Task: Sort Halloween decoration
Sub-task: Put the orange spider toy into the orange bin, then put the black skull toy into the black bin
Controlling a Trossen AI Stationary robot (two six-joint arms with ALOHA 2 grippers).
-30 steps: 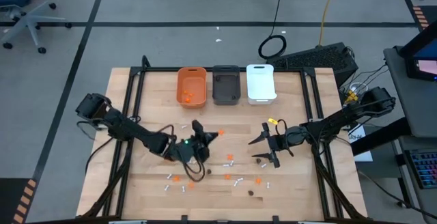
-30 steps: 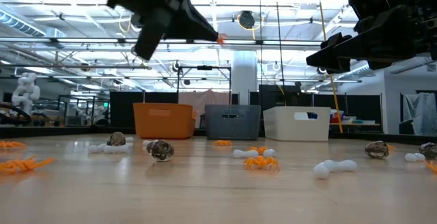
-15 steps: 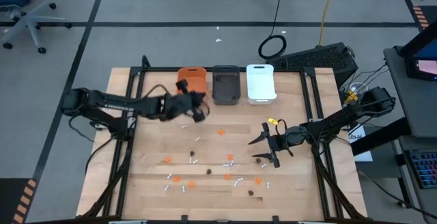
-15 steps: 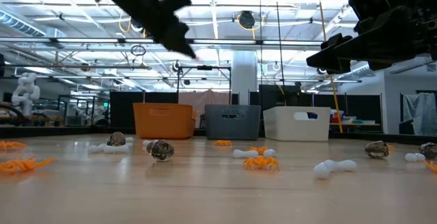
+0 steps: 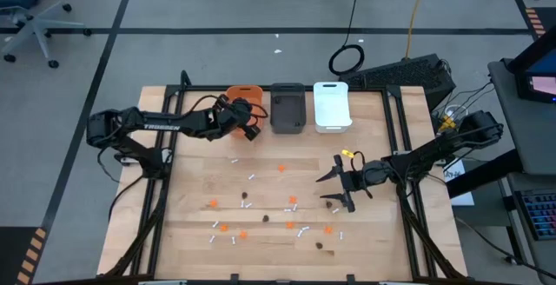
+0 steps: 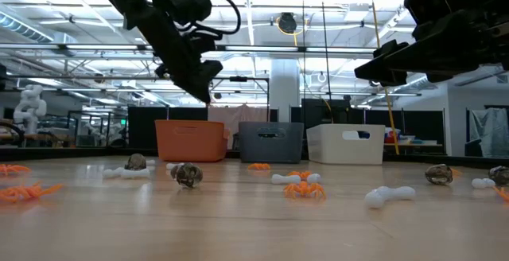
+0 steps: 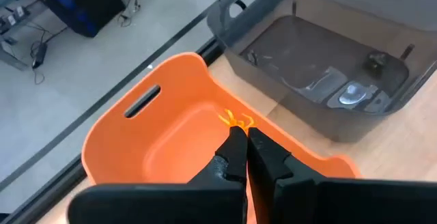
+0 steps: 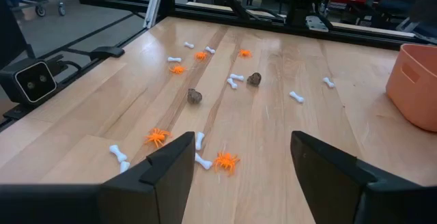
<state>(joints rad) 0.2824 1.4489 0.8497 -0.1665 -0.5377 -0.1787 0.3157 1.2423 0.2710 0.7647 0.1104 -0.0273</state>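
The Halloween decoration lies as tiny pieces across the table's middle and near part: orange blobs (image 5: 281, 168), white sticks (image 5: 233, 159), dark lumps (image 5: 246, 205). My left gripper (image 7: 242, 132) hangs over the orange bin (image 7: 157, 135), shut on one orange piece (image 7: 235, 119); the high view shows the left gripper (image 5: 249, 127) above that bin's near half. My right gripper (image 5: 331, 189) hovers open over the table's right middle, touching nothing. In the right wrist view the right gripper (image 8: 241, 139) has several pieces (image 8: 225, 161) on the wood ahead of it. My left gripper pinches a small orange spider-like piece (image 7: 237, 119) between its two fingertips. The legs stick out past the tips. The fingers slant down toward the table's far edge. The piece is lifted clear, above the inside of the orange bin.
Three bins stand in a row at the far edge: orange (image 5: 245, 93), dark grey (image 5: 287, 109), white (image 5: 331, 106). The grey bin holds a dark lump (image 7: 377, 60). Bare wood lies between the bins and the scattered pieces.
My left gripper has swung from the table's middle toward the far edge, staying high, and now hangs over the orange bin, still shut on the orange piece. My right arm has kept still.
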